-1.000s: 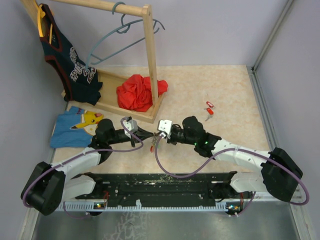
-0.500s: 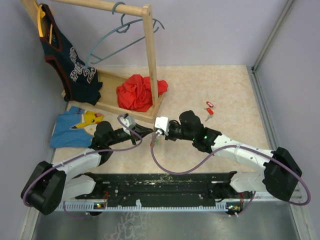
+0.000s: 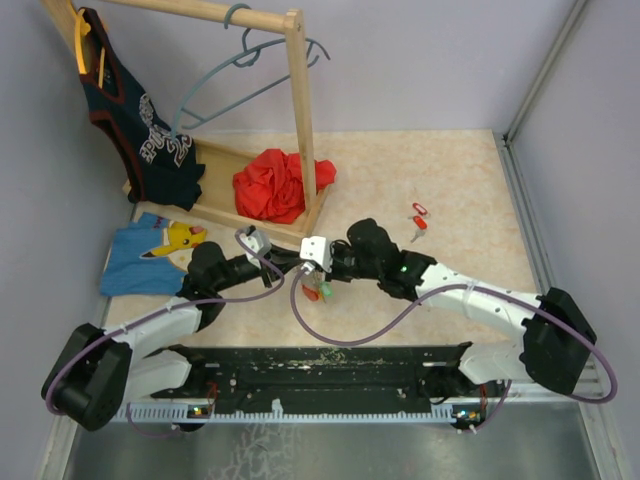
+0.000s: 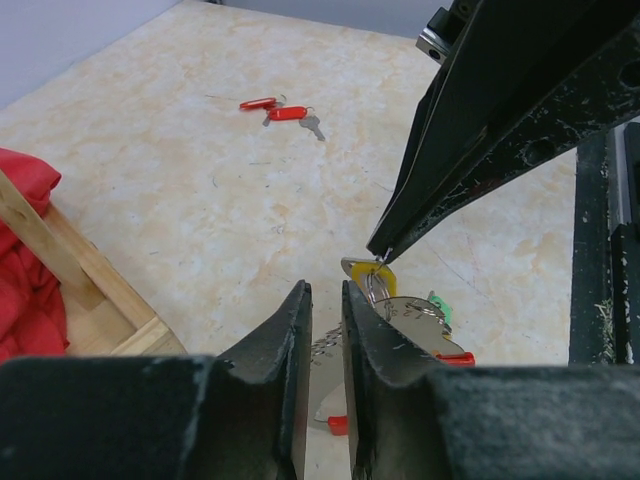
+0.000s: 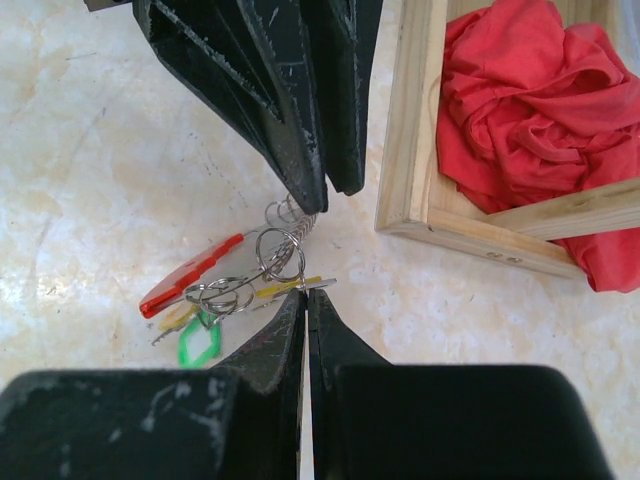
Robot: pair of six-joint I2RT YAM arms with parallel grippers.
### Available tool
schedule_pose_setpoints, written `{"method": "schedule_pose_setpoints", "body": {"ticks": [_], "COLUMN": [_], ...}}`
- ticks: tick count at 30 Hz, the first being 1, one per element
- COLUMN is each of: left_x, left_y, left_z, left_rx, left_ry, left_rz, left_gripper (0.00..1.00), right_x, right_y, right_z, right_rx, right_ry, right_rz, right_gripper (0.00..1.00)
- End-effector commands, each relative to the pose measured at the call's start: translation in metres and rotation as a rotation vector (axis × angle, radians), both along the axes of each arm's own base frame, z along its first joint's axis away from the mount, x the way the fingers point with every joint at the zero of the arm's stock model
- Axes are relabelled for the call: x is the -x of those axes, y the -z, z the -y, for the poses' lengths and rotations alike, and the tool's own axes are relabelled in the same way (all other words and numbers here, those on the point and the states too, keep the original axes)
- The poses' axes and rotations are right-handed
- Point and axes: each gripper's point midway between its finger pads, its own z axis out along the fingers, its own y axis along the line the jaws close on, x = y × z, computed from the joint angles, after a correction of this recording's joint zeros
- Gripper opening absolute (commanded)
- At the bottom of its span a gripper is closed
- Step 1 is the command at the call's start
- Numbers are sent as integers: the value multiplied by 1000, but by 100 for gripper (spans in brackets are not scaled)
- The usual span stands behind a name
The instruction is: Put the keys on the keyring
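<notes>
Between the fingertips of both arms, low over the beige marbled table [image 4: 200,200], hangs a thin grey wire keyring [image 5: 280,252] of coiled loops. The left gripper [image 4: 325,295] is nearly closed, its black fingers slightly apart with nothing between their tips. Facing it tip to tip, the right gripper [image 5: 306,297] is clenched on the thin wire of the ring, with a small flat yellow-headed key [image 5: 285,288] hanging by its tips. Just below and to one side of the right gripper's tips, a red plastic tag [image 5: 190,285] and a green plastic tag [image 5: 200,350] hang from the same bunch of rings in the air above the table. Well beyond the left gripper lie two loose red-tagged keys [image 4: 285,110], close together. Beside the left gripper's fingers stands a pale wooden frame [image 5: 405,120] holding a crumpled red cloth [image 5: 520,90].
</notes>
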Motion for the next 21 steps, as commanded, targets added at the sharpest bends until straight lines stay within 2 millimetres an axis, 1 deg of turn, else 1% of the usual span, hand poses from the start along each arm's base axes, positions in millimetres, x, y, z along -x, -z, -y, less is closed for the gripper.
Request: {"method": "schedule_pose_setpoints", "body": {"ticks": [1,3,5,6,14,21], "left_x": [3,5,9,10,14,15], "left_y": [-4,-5,-3,-2,3,8], "left_z": [1,3,5,6,12,17], "left_rx": [-3,-5,-7,-9,-20,-33], "left_ry": [27,47,75,84,139,180], "left_rz": [27,30,25,22,-13,-71], "left_gripper": [24,26,32,33,33,31], "right_x": [-8,-7,-7,-7,-6,-5], "right_y": [-32,-33,-33,-33,-33,-34], "right_z": [-14,-15,-16,-16,-17,-18], "right_rx": [-41,-39,-33,-30,-19,-19], "right_ry": [-12,-14,-15,-13,-19,-20], "right_rz": [72,76,78,81,94,105], "right_gripper": [0,0,0,0,0,0]}}
